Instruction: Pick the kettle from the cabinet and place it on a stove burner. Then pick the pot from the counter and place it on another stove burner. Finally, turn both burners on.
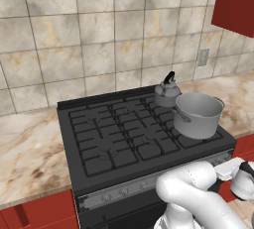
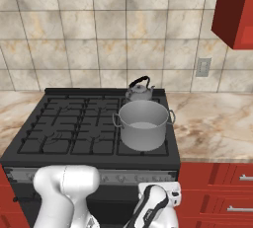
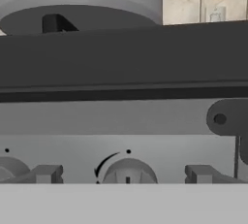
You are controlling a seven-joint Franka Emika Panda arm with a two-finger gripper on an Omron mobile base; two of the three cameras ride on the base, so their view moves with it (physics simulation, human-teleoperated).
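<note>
You are lining up on a stove knob, both vessels already on burners.

Your gripper [image 3: 123,175] is standing fully apart, holding nothing, straddling a knob [image 3: 128,172] to twist it; the kettle [image 2: 139,91] is sitting behind the pot [image 2: 144,124] on the right-hand grates.

Pot [image 2: 144,123] on front right burner [image 2: 148,145] of cooktop [image 1: 99,139], kettle [image 2: 139,90] directly behind it on rear right burner, just beside or touching. Counter [image 2: 212,118] flanking cooktop left and right, tiled wall [image 1: 99,49] behind. Cabinet [image 2: 234,10] above right counter, outlet [image 2: 203,67] on wall below it. Knob panel [image 1: 119,192] along cooktop front edge; drawers [image 2: 222,192] right of it, under counter. In hand view, knob [image 3: 128,172] low centre, pot above.
</note>
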